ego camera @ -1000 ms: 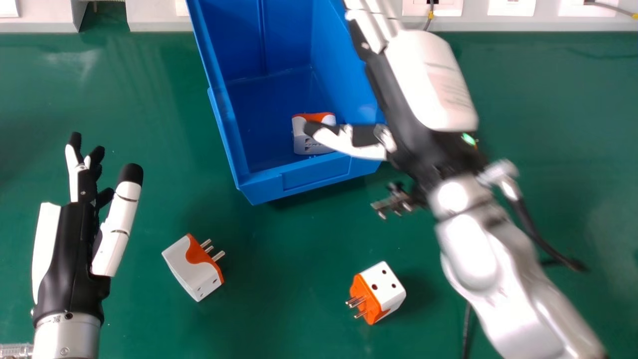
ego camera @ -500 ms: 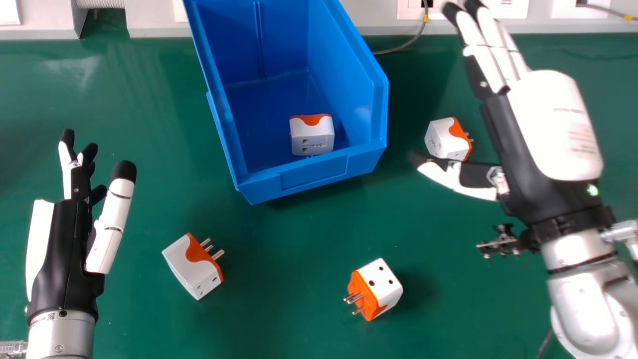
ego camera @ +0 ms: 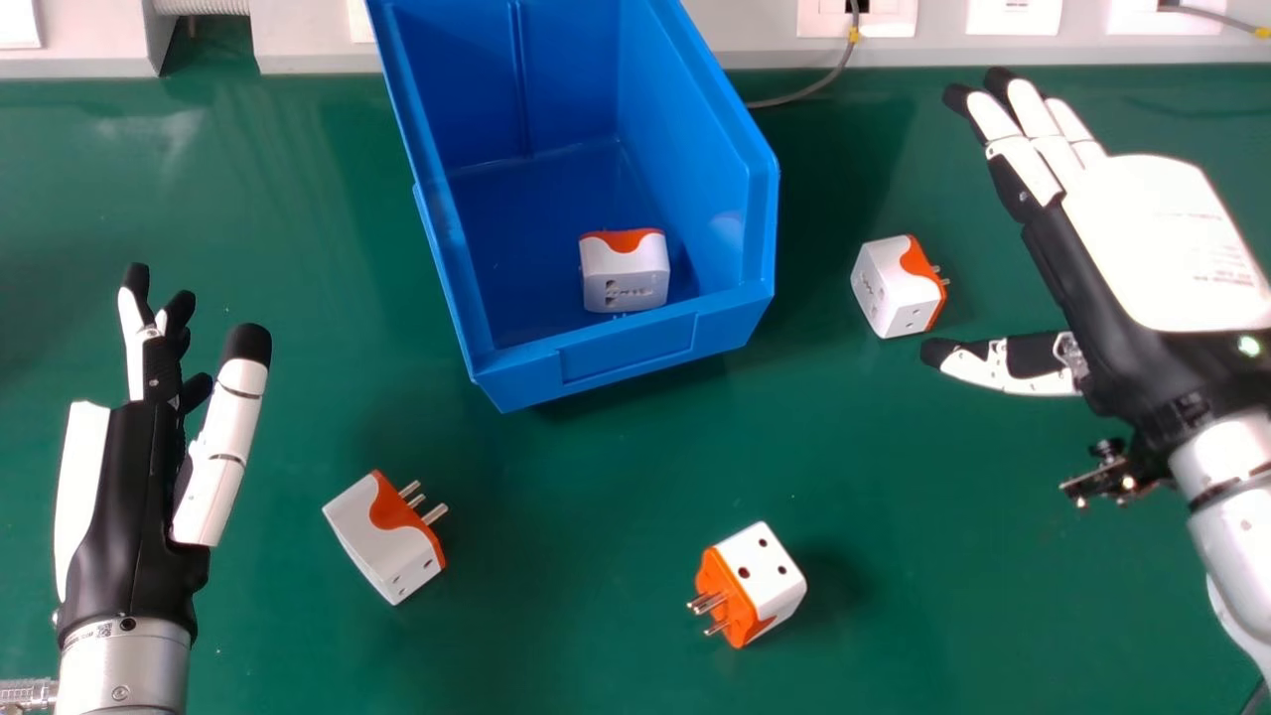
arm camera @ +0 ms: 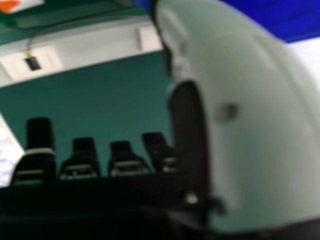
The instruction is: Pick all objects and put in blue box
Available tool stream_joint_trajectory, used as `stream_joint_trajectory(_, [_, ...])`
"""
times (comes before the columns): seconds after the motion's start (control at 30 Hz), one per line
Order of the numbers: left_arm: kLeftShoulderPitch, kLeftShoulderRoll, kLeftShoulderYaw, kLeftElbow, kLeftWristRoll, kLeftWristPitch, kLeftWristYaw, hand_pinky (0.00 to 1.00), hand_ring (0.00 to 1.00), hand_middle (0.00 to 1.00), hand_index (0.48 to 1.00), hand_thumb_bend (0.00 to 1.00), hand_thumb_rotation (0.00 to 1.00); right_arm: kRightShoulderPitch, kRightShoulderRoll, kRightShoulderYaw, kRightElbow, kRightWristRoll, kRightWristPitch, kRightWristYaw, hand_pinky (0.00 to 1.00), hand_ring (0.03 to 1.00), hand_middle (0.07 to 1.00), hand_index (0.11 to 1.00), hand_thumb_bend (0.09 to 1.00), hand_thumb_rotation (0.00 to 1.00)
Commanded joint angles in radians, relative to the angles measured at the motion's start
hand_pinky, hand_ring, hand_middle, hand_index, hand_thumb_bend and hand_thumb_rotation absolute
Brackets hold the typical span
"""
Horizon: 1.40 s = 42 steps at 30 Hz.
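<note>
My right hand (ego camera: 1142,258) is open at the right of the head view, its thumb just below a white and orange adapter (ego camera: 897,286) without visible contact. In the right hand view my right hand (arm camera: 260,120) shows its thumb large at the right. The blue box (ego camera: 626,348) holds one adapter (ego camera: 624,271) on its floor. Two more adapters lie on the green table: one (ego camera: 385,537) at left of centre with its pins to the right, another (ego camera: 752,584) nearer the front with its pins to the left. My left hand (ego camera: 134,497) is open at the left, holding nothing.
A pale wall strip (ego camera: 675,40) with sockets runs along the table's back edge, and a grey cable (ego camera: 814,87) comes down from it behind the box. Green table surface (ego camera: 556,596) lies between the two front adapters.
My right hand has moved right, away from over the box, past the adapter at the right, which is now uncovered. My left hand has shifted slightly left. The adapter in the box has stayed put.
</note>
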Motion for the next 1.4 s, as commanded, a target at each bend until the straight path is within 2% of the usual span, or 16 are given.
stream_joint_trajectory(0.0, [-0.006,0.008,0.006,-0.02,0.002,-0.022,0.007,0.93,0.99,0.98,0.979,0.54,0.96,-0.081,-0.024,0.016,0.053,-0.026,0.004,0.009,0.82,0.966,0.987,0.948,0.424,0.08])
stream_joint_trajectory(0.33, [-0.004,0.009,0.006,-0.019,0.006,-0.023,0.011,0.93,0.99,0.98,0.979,0.54,0.96,-0.36,-0.043,0.168,0.415,-0.12,-0.013,0.055,0.84,0.967,0.985,0.947,0.43,0.12])
stream_joint_trajectory(0.57, [-0.002,0.008,0.003,-0.024,0.011,-0.025,0.013,0.93,0.99,0.98,0.979,0.54,0.96,-0.552,-0.009,0.279,0.685,-0.137,-0.048,0.068,0.85,0.972,0.991,0.951,0.42,0.14])
stream_joint_trajectory(0.67, [0.004,0.006,0.003,-0.039,0.008,-0.02,0.012,0.93,0.99,0.98,0.979,0.54,0.96,-0.624,0.008,0.328,0.797,-0.147,-0.061,0.061,0.86,0.976,0.996,0.954,0.412,0.15])
stream_joint_trajectory(0.8, [0.002,0.01,0.005,-0.037,0.006,-0.012,0.009,0.93,0.99,0.98,0.979,0.53,0.96,-0.706,0.021,0.379,0.913,-0.157,-0.085,0.07,0.87,0.979,0.998,0.955,0.404,0.15])
stream_joint_trajectory(0.93, [0.011,0.006,0.004,-0.062,0.006,0.004,0.006,0.93,0.99,0.98,0.979,0.53,0.96,-0.809,0.045,0.438,1.071,-0.17,-0.11,0.07,0.88,0.982,0.999,0.958,0.4,0.16])
stream_joint_trajectory(0.97, [0.011,0.006,0.004,-0.061,0.005,0.004,0.006,0.93,0.99,0.98,0.979,0.54,0.96,-0.826,0.049,0.45,1.094,-0.172,-0.113,0.07,0.88,0.986,0.999,0.961,0.395,0.16])
stream_joint_trajectory(1.07, [0.015,0.007,0.005,-0.074,0.007,0.012,0.005,0.93,0.99,0.98,0.979,0.54,0.97,-0.873,0.064,0.488,1.155,-0.182,-0.119,0.073,0.9,0.991,1.0,0.963,0.387,0.17])
stream_joint_trajectory(1.17, [0.018,0.01,0.008,-0.077,0.009,0.014,0.004,0.93,0.99,0.98,0.979,0.55,0.97,-0.902,0.079,0.524,1.199,-0.191,-0.125,0.064,0.91,0.994,0.999,0.957,0.378,0.19])
stream_joint_trajectory(1.37, [0.026,0.011,0.015,-0.084,0.0,0.016,-0.002,0.93,0.99,0.98,0.979,0.56,0.97,-0.938,0.093,0.561,1.247,-0.194,-0.138,0.057,0.9,0.987,0.99,0.941,0.378,0.19])
